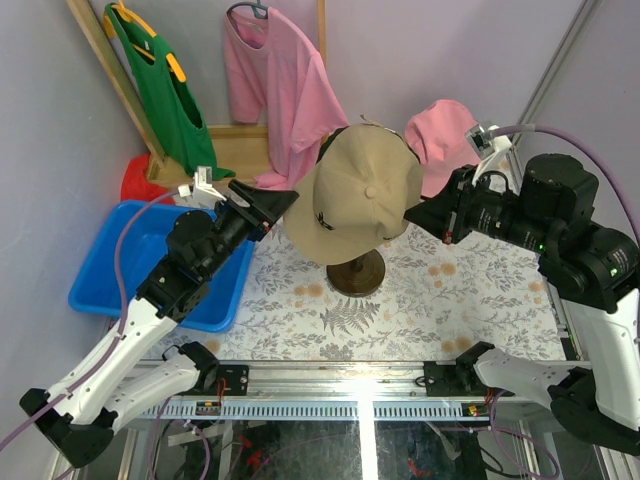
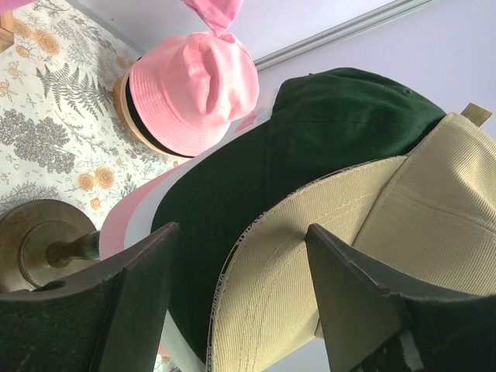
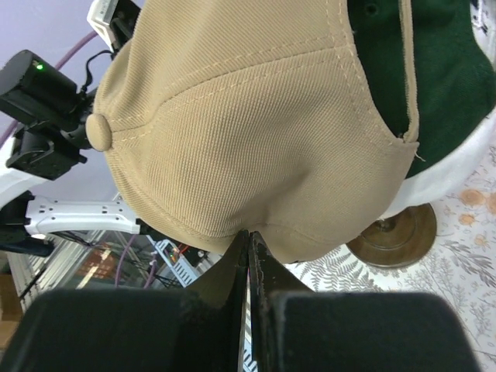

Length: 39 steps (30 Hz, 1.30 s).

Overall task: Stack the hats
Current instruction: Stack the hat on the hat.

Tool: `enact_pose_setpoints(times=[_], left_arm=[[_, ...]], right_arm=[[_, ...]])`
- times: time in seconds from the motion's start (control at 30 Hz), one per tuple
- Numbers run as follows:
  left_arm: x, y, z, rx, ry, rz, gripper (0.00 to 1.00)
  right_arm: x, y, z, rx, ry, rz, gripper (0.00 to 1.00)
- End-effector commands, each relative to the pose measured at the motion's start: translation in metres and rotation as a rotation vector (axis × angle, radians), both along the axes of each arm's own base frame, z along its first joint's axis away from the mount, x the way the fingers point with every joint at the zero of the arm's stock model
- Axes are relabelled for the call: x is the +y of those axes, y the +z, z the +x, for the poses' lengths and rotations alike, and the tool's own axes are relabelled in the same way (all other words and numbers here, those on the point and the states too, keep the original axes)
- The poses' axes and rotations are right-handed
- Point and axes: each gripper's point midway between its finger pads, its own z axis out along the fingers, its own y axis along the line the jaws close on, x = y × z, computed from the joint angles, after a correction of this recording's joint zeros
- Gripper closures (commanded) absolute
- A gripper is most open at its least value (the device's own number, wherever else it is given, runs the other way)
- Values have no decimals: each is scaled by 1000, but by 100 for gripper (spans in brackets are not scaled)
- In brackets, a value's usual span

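Tan cap (image 1: 360, 195) sits over the dark green cap (image 2: 325, 116). Left gripper (image 2: 240, 232) is wide open right at its brim, right gripper (image 3: 249, 236) closed tight w/ tips touching its edge.

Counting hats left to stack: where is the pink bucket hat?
The pink bucket hat sits at the back right in the top view, just behind the tan cap and the right gripper.

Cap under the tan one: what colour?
The cap is dark green; left wrist view shows it best.
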Motion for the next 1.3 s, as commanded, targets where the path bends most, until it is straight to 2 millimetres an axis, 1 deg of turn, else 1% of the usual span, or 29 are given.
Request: enact_pose_setpoints(times=[0.0, 0.17, 0.33, 0.5, 0.8, 1.07, 1.27], left_arm=[[-1, 29, 0, -72, -15, -49, 36], [-1, 28, 4, -72, -16, -50, 36], [0, 27, 8, -73, -19, -55, 36], [1, 27, 11, -74, -23, -58, 37], [1, 29, 18, -75, -35, -72, 37], [1, 34, 20, -86, -55, -89, 37], [5, 37, 21, -94, -55, -98, 38]], right_arm=[[15, 19, -9, -26, 87, 88, 99], [22, 27, -5, -39, 101, 117, 99], [24, 41, 1, -70, 90, 144, 99], [27, 48, 12, -89, 66, 154, 99], [32, 47, 35, -99, 10, 147, 99], [28, 63, 54, -137, -71, 161, 99], [29, 73, 63, -156, -100, 175, 98]])
